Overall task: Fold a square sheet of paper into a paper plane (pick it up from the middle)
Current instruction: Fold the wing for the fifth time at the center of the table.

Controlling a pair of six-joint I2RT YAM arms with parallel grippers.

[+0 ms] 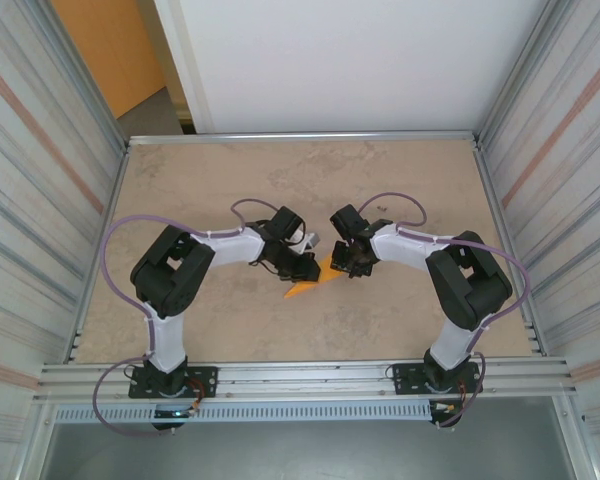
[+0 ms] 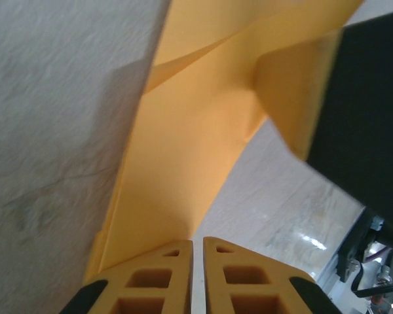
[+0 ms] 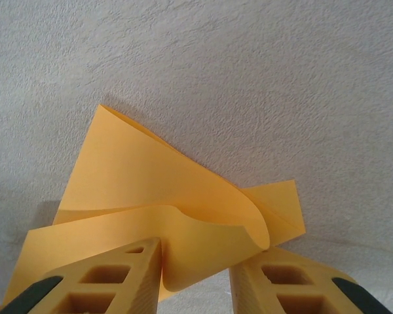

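The orange paper (image 1: 305, 288), folded into layered flaps, lies on the table between the two arms at mid-table. My left gripper (image 1: 302, 268) is over its left part. In the left wrist view the paper (image 2: 183, 150) runs up from the left gripper (image 2: 198, 241), whose jaws stand a hairline apart with bare table showing in the slit. My right gripper (image 1: 346, 262) reaches in from the right. In the right wrist view the right gripper (image 3: 200, 252) stands open around a curled flap of the paper (image 3: 137, 176), and its left finger (image 3: 128, 268) touches the fold.
The beige tabletop (image 1: 400, 180) is fenced by metal rails and corrugated side walls (image 1: 40, 200). A white panel (image 1: 360, 60) closes the back. The right arm's black body (image 2: 367, 118) hangs close to the left gripper.
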